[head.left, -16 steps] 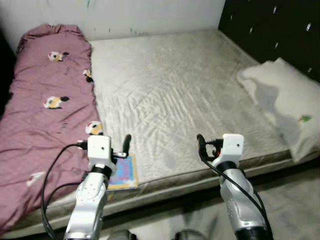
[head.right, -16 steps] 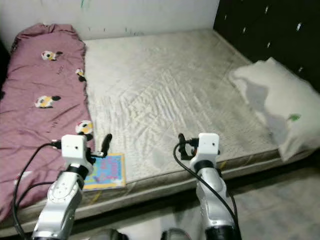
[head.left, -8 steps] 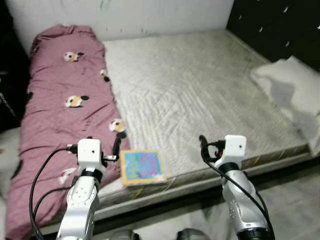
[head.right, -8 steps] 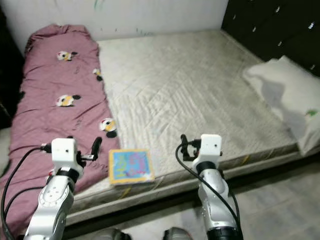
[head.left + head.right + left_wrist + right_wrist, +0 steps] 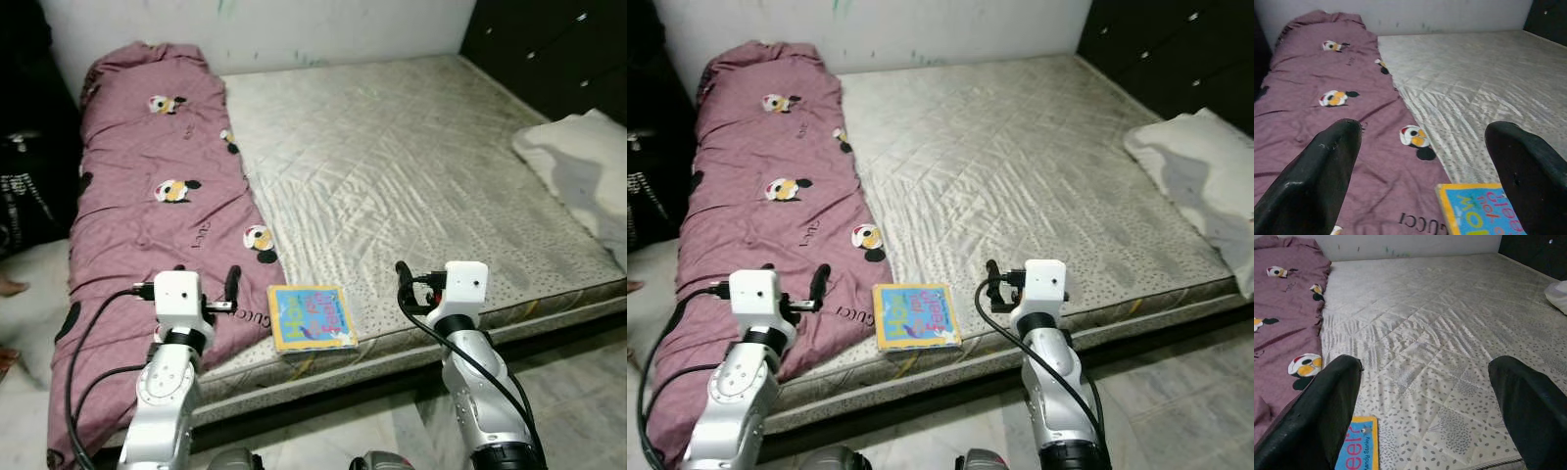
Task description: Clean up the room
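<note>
Hovering left hand (image 5: 232,287) released | right hand (image 5: 401,286) released | book (image 5: 311,317) between

Two silver, tube-shaped forearms each end in a white boxy wrist block. Beyond it sits the left gripper (image 5: 232,287) and the right gripper (image 5: 401,282), both with long black fingers (blunt and matte in the wrist views). Black cables loop from each block along the arm.

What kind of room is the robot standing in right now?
Most likely a bedroom. A large bare mattress sits low on the tiled floor, with a maroon cartoon-print quilt along one side, a white pillow at the other, and a children's book near the edge.
</note>
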Controlling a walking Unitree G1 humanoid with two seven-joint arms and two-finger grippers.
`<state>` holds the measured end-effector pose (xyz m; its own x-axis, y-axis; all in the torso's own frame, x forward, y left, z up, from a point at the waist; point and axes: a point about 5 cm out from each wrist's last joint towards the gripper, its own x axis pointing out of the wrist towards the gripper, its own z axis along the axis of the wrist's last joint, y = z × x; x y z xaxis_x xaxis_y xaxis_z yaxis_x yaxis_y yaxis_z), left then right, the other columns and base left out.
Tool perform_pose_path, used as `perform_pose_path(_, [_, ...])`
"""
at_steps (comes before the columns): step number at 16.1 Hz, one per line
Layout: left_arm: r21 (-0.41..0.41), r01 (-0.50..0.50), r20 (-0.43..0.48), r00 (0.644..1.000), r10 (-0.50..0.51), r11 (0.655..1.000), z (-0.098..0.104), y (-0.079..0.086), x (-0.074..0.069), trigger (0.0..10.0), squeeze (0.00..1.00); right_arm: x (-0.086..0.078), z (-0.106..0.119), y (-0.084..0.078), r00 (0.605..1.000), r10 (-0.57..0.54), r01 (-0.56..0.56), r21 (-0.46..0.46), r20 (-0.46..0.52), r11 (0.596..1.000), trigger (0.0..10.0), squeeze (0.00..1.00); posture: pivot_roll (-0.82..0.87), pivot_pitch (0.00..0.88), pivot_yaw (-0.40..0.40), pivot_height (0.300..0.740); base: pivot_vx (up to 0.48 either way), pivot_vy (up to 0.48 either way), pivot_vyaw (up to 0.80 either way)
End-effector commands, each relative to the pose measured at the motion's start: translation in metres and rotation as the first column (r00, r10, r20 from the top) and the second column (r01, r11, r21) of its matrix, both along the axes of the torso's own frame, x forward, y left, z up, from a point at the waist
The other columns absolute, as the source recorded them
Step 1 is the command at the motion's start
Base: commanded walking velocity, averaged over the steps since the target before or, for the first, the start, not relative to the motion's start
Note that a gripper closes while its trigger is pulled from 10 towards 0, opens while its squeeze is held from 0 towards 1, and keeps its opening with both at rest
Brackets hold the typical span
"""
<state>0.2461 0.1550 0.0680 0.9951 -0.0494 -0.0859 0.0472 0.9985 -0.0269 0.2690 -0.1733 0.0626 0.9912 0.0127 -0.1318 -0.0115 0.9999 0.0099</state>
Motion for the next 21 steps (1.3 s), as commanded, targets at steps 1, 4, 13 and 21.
perform_pose_path(1, [-0.006,0.022,0.024,0.999,-0.022,1.000,0.0049,-0.0034,0.0003,10.0,0.00,0.0004,0.0030,-0.0033,1.000,-0.001,0.001,-0.010,0.013,1.000,10.0,0.00,-0.04,0.048,-0.003,0.740,0.307,0.000,0.00])
perform_pose_path(4, [-0.013,0.031,0.023,0.999,-0.031,0.999,0.0051,-0.0054,-0.0004,10.0,0.00,-0.0004,0.0025,-0.0018,1.000,0.002,-0.002,-0.013,0.012,1.000,10.0,0.00,-0.04,0.052,-0.004,0.740,0.311,0.000,0.00])
perform_pose_path(13, [0.022,-0.010,0.011,1.000,0.009,1.000,0.0028,-0.0041,-0.0022,10.0,0.00,-0.0047,0.0000,-0.0042,1.000,-0.007,0.007,-0.019,0.008,1.000,10.0,0.00,-0.03,0.062,0.001,0.740,0.035,0.000,0.00])
perform_pose_path(21, [0.042,-0.029,-0.001,1.000,0.029,0.999,-0.0004,0.0029,-0.0072,10.0,0.00,-0.0069,0.0002,-0.0012,1.000,-0.011,0.011,0.022,0.022,1.000,10.0,0.00,-0.02,0.063,0.008,0.740,0.000,0.000,0.00])
